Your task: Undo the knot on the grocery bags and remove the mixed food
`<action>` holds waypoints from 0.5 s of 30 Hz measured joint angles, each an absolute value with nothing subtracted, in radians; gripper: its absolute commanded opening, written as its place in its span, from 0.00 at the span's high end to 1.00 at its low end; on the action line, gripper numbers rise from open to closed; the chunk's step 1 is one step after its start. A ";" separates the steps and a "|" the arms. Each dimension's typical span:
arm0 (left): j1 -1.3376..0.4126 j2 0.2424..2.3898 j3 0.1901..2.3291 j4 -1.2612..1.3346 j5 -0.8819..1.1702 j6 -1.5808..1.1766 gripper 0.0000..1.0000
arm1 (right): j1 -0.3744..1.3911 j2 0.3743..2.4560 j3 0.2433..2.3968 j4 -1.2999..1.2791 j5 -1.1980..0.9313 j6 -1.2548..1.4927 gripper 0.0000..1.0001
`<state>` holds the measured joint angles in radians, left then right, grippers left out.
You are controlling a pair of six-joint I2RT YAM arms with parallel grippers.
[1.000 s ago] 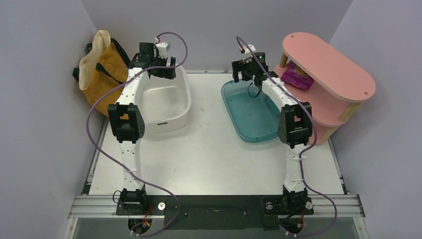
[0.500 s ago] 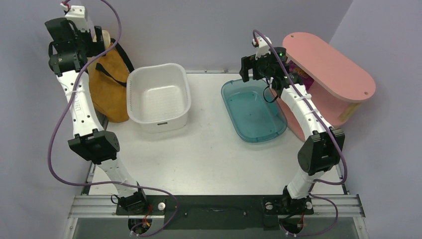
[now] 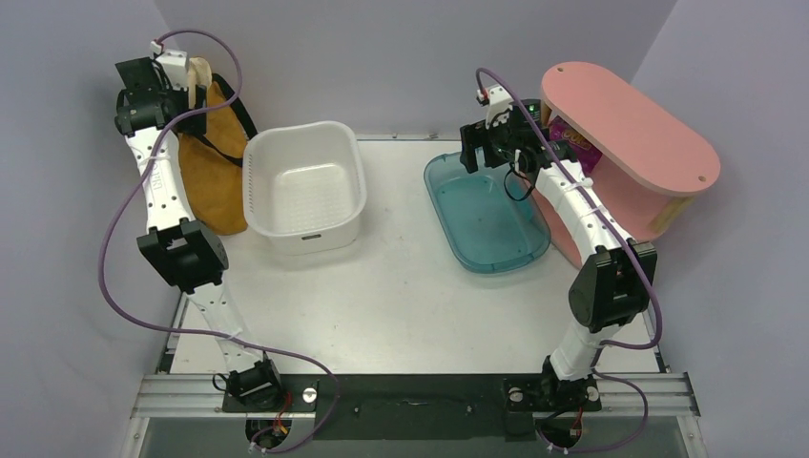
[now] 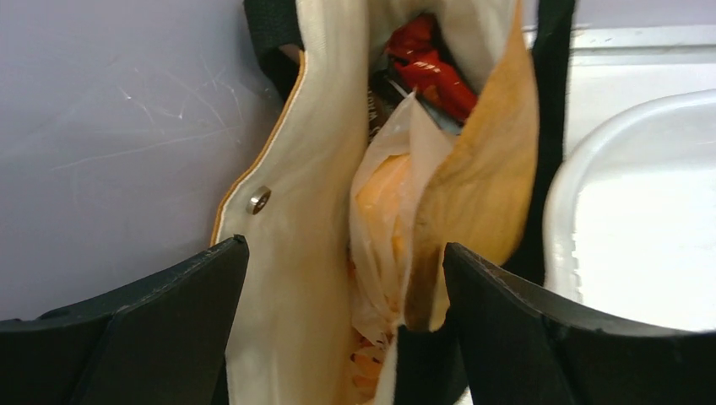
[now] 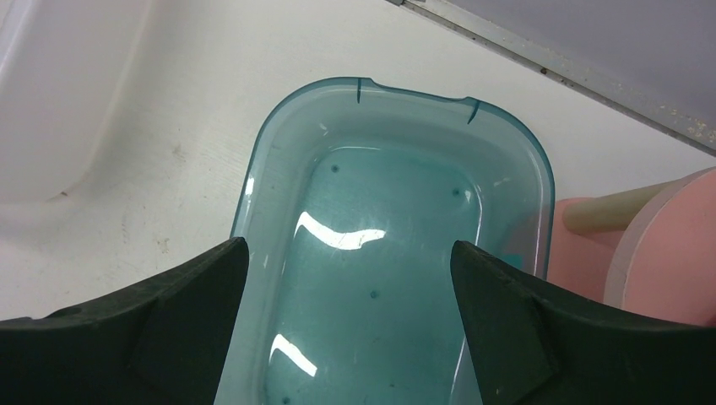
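Note:
The mustard-brown canvas tote (image 3: pixel 217 181) leans on the left wall on the table's back left corner. My left gripper (image 3: pixel 153 93) hovers open right above its mouth. In the left wrist view the open gripper (image 4: pixel 344 253) straddles the gaping tote; its cream lining (image 4: pixel 308 169) and black straps (image 4: pixel 550 101) show. Inside sit the crumpled peach plastic bag (image 4: pixel 390 211), a red snack bag (image 4: pixel 429 66) and a dark packet (image 4: pixel 380 105) behind it. Nothing is between the fingers. My right gripper (image 3: pixel 492 145) is open above the far end of the teal tub (image 3: pixel 448 205), holding nothing (image 5: pixel 346 246).
A white tub (image 3: pixel 256 172) stands right of the tote, its rim (image 4: pixel 566 194) close to my left fingers. The teal tub (image 5: pixel 405 89) is empty. A pink two-level shelf (image 3: pixel 630 119) stands at the right with a purple snack packet (image 3: pixel 575 145) on its middle board.
My left arm swung from over the white tub out to the tote, then dropped slightly toward its mouth. The right arm's elbow moved outward to the right; its gripper stayed over the teal tub.

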<state>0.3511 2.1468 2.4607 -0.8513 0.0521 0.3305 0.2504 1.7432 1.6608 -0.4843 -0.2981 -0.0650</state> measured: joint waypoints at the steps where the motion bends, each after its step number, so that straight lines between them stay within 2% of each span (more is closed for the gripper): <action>1: 0.353 2.157 2.461 -0.846 0.040 0.344 0.15 | 0.250 1.743 1.662 -0.492 -0.299 -0.071 0.14; 15: 0.340 2.197 2.460 -0.731 -0.067 0.537 0.15 | 0.250 1.743 1.664 -0.527 -0.304 -0.115 0.14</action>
<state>0.3405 2.1971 2.4596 -0.7315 -0.0669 0.5365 0.2504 1.7432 1.6642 -0.5274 -0.3038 -0.1146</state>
